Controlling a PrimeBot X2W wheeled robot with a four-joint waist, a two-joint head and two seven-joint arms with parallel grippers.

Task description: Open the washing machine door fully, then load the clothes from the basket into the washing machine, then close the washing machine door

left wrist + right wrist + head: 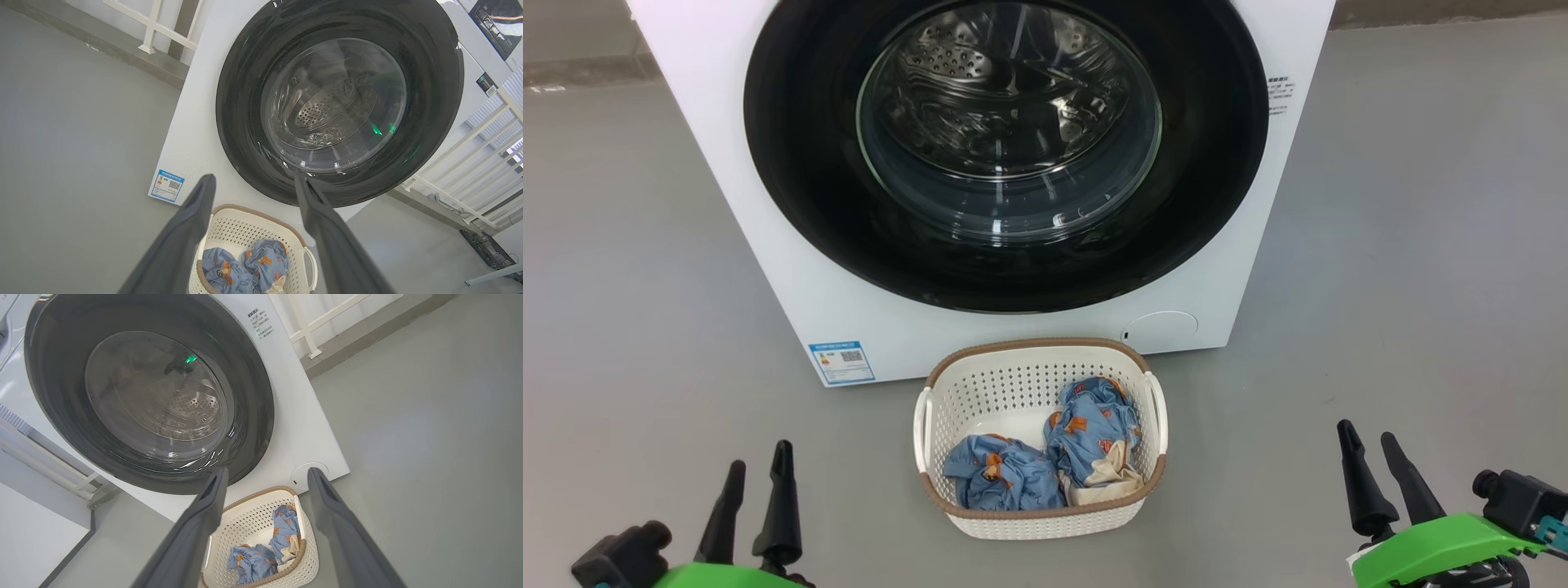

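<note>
The washing machine door (1009,139) is shut flat against the washing machine (768,269), straight ahead of both grippers and beyond the basket, with the steel drum visible through the glass. The basket (1037,347) sits on the grey floor (645,286) just in front of the machine, ahead of and between the two grippers. The clothes (1086,441) are both in it: one blue bundle on the left gripper's side, the other with the cream part on the right gripper's side. Left gripper (760,457) and right gripper (1365,433) hang low, well apart from the basket, fingers pointing at the machine – both spread wide, nothing in either. Blue energy sticker (842,362) is ahead of the left one, round filter cap (1160,327) nearer the right
</note>
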